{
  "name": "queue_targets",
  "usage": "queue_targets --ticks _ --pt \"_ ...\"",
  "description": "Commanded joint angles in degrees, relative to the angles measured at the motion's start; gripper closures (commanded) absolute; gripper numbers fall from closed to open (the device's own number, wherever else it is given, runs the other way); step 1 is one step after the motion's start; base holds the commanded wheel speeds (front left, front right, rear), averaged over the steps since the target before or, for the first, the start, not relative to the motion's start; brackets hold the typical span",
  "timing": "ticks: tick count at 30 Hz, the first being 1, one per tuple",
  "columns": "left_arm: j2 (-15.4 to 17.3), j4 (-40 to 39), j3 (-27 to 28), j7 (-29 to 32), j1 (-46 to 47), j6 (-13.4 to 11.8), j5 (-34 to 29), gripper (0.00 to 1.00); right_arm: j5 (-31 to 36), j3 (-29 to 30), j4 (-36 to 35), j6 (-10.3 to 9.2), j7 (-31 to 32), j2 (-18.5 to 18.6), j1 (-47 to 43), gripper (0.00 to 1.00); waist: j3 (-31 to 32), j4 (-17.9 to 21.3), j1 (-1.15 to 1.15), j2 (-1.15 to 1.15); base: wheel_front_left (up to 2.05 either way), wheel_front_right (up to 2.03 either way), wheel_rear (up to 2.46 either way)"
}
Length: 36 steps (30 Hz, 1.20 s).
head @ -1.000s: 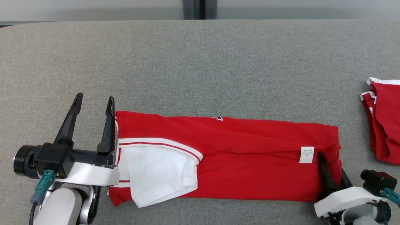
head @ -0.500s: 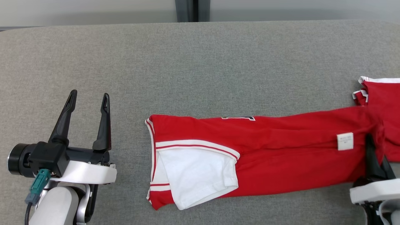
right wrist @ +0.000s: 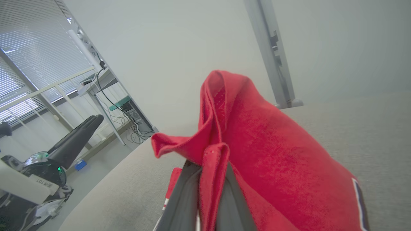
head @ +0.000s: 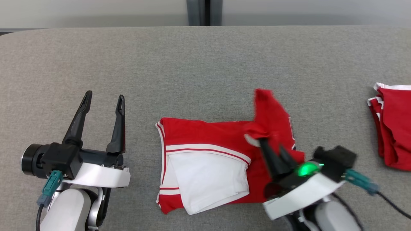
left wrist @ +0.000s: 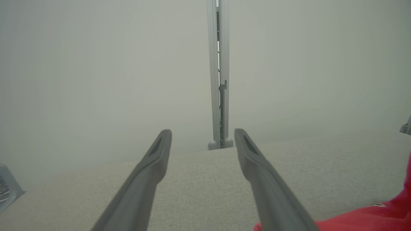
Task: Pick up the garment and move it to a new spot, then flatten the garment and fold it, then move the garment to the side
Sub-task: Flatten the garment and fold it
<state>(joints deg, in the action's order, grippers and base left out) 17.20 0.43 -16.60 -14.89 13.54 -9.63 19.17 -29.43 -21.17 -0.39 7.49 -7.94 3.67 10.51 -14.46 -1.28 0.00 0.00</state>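
— Where's the jersey?
— Mid-tabletop, toward my side. The red jersey (head: 212, 134) lies flat at its striped left edge with the white sleeve (head: 208, 179) on top. Its right end is raised, clamped in my right jaws.
— And your left?
— My left jaws stand apart, empty, left of that edge and clear of it.
— Room?
— Bare tabletop (head: 205, 64) to the far edge, and a gap before the red pile (head: 393, 128) on the right.
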Motion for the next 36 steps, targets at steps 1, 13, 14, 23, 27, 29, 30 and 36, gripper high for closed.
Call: queue_targets --ticks 1,13,14,23,27,29,30,36 --pt "-0.21 0.32 -0.21 -0.20 1.41 0.44 -0.24 0.00 -1.60 -3.62 1.58 0.02 0.06 -0.17 1.91 1.00 -0.07 -0.76 0.00 0.00 0.00 0.00 0.00" --pt "-2.89 2.45 -2.19 -0.20 3.79 2.47 -0.99 0.00 -10.90 -23.12 17.92 0.03 -5.76 -0.57 15.07 1.00 -2.16 -6.47 0.00 0.00 0.00 0.00 0.00" --pt "-2.89 2.45 -2.19 -0.20 3.79 2.47 -0.99 0.00 -10.90 -23.12 17.92 0.03 -5.76 -0.57 15.07 1.00 -2.16 -6.47 0.00 0.00 0.00 0.00 0.00" --pt "-4.11 3.89 -2.11 -0.21 4.83 3.74 -1.83 0.00 -16.89 -30.40 26.15 0.04 -7.29 -0.63 21.64 0.00 -3.15 -7.30 0.00 0.00 0.00 0.00 0.00" --pt "-4.29 4.01 -1.51 -0.21 4.81 4.02 -2.27 0.00 -18.64 -32.72 24.69 0.03 -7.41 -0.59 23.38 0.00 -3.36 -6.33 0.00 0.00 0.00 0.00 0.00" --pt "-4.30 3.94 -1.17 -0.21 4.66 3.90 -2.59 0.00 -19.07 -32.64 22.67 0.03 -7.41 -0.61 23.35 0.00 -3.33 -5.67 0.00 0.00 0.00 0.00 0.00" --pt "-4.18 3.82 -0.85 -0.21 4.59 3.83 -2.65 0.00 -18.94 -32.03 21.41 0.03 -7.38 -0.59 23.17 0.00 -3.37 -5.26 0.00 0.00 0.00 0.00 0.00" --pt "-3.69 2.82 0.79 -0.21 4.18 3.52 -3.47 0.00 -13.79 -19.28 10.76 0.03 -7.28 -0.05 18.82 0.00 -3.39 -2.97 0.00 0.00 0.00 0.00 0.00"
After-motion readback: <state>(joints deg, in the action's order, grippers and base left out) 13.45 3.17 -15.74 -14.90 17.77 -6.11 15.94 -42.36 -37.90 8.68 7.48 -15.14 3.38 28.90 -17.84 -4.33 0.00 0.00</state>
